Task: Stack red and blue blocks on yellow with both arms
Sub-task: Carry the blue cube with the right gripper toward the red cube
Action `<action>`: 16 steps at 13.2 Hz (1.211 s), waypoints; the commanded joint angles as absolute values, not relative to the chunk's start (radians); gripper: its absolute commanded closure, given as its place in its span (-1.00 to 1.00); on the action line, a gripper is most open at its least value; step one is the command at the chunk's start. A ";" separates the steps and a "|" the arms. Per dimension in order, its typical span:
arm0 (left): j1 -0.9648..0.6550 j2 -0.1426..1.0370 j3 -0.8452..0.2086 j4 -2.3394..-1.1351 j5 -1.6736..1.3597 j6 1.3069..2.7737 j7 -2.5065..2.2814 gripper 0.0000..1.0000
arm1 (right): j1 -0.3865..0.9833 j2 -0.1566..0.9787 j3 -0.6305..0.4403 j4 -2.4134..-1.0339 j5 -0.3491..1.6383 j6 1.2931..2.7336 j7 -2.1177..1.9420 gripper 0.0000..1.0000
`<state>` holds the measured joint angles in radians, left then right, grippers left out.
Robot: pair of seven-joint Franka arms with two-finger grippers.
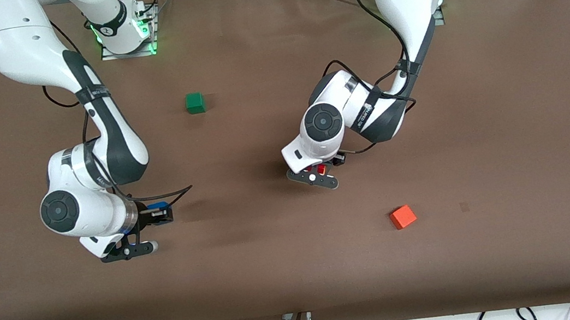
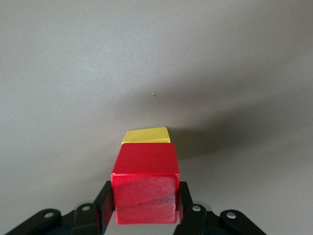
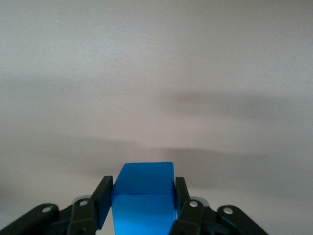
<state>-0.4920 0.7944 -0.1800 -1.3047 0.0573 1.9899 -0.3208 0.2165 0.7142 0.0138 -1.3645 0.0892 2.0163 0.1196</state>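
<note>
Front view: my left pincer point(image 1: 320, 173) hangs over mid-table, closed on the red cube point(image 1: 321, 168). The right pincer point(image 1: 152, 217) holds the blue cube point(image 1: 157, 206) toward the right arm's end. An orange cube point(image 1: 402, 216) lies at four o'clock from the left pincer, a green cube point(image 1: 195, 102) at ten.

Left wrist view: the red cube is clamped on two opposite faces, with the yellow cube point(image 2: 145, 135) below it.

Right wrist view: the blue cube is clamped likewise above the bare table point(image 3: 156, 73). I judge these cubes light, rigid and matte, best held on flat opposite sides.

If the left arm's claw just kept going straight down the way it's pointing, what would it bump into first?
Most likely the yellow cube: the left claw holds the red cube just above it, so red would meet yellow first. How much gap remains is unclear.
</note>
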 commanded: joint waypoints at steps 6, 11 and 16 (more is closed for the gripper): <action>-0.497 0.833 -0.175 -1.256 0.084 1.980 -0.298 1.00 | 0.426 0.675 0.017 -1.293 0.104 1.904 0.510 0.18; -0.497 0.831 -0.175 -1.256 0.084 1.968 -0.282 1.00 | 0.523 0.676 0.072 -1.118 0.176 1.799 0.747 0.18; -0.497 0.831 -0.175 -1.261 0.084 1.967 -0.284 1.00 | 0.557 0.681 0.080 -1.112 0.167 1.858 0.799 0.18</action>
